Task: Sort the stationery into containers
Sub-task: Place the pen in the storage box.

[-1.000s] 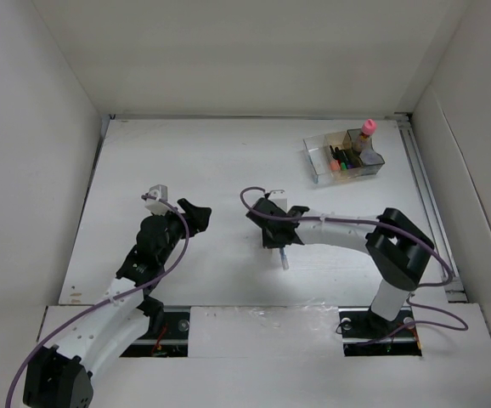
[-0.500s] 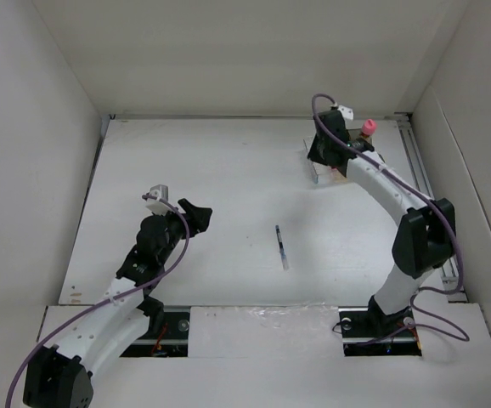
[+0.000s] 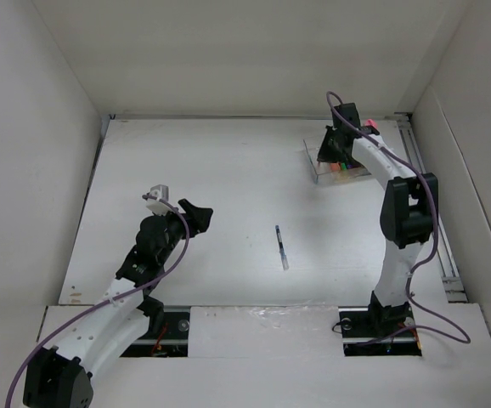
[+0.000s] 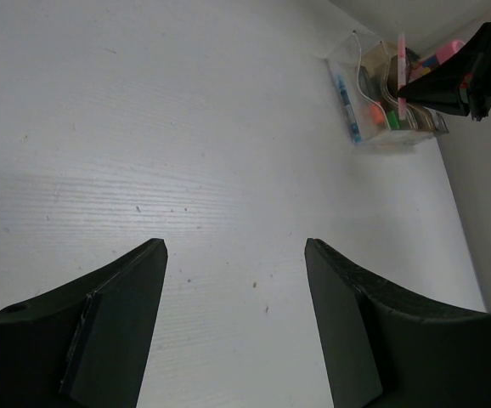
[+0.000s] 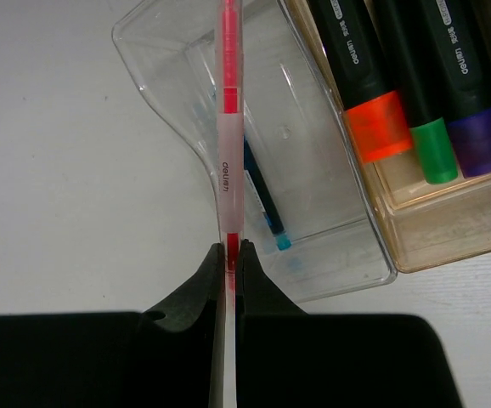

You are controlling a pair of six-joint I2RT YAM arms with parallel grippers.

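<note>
A: Right gripper [image 5: 231,249]?
B: Pinched shut on a thin red pen [image 5: 228,127], gripping it near one end and pointing it straight up the wrist frame, over the organiser [image 5: 156,64].
A: Over which compartment?
B: Over the clear one, left of centre in that frame. Cannot tell about contact at the far tip.
A: Anything inside it?
B: A blue pen [image 5: 261,197], lying flat on the floor of the clear compartment, partly hidden behind the red pen. Beside it, at upper right, the amber compartment [image 5: 424,246] with three black highlighters packed side by side: orange highlighter [image 5: 366,85], green highlighter [image 5: 421,102], purple highlighter [image 5: 475,93], coloured ends toward the camera.
A: And from overhead?
B: Organiser at upper right of the frame, with the right arm stretched out to it and covering part of it. Pink cap of a small bottle [image 3: 369,125] peeking out just right of the arm.
A: Left gripper [image 4: 235,251]?
B: Spread wide, with bare tabletop [image 4: 143,127] between the fingers. Left of centre in the overhead frame, well apart from the organiser.
A: Anything loose?
B: One dark pen [image 3: 280,247], lying on the tabletop just right of centre, lower in the frame than the organiser, apart from both grippers
</note>
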